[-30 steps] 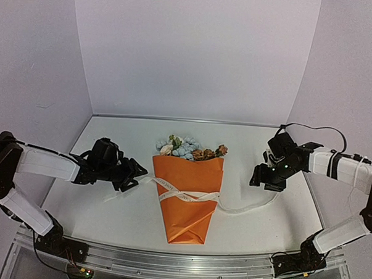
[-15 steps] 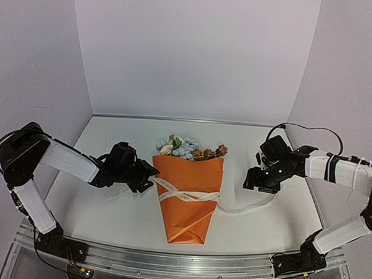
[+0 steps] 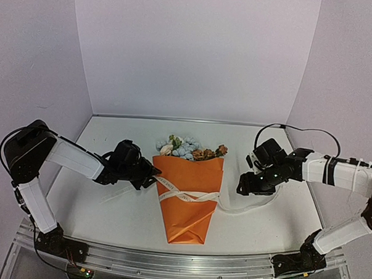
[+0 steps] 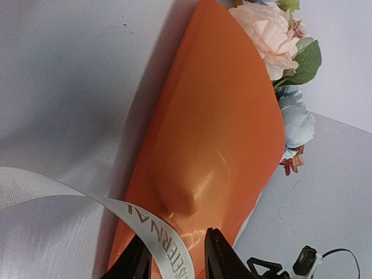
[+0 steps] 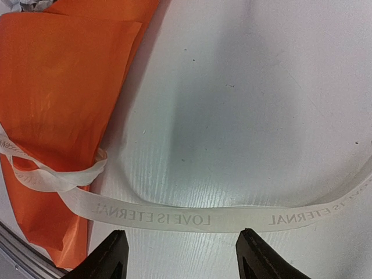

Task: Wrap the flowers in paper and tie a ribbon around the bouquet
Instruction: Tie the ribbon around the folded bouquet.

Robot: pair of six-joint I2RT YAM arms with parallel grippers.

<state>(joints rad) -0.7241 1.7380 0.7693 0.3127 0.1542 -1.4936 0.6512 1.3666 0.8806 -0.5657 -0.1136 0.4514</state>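
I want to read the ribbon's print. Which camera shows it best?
The right wrist view: the ribbon lies flat and close, lettering mirrored but legible. The left wrist view shows a short curved stretch with few letters; the top view shows most of it, print too small.

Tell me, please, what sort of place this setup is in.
Likely a robotics lab booth, not a florist's: plain pale walls enclose a white table, with a metal rail along its near edge.

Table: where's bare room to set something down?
Free: the far strip between the flowers and back wall, and the near-left table bordered by left arm, bouquet and front rail. Crowded: the mid-band, where left arm and right arm flank the bouquet and the ribbon trails right.
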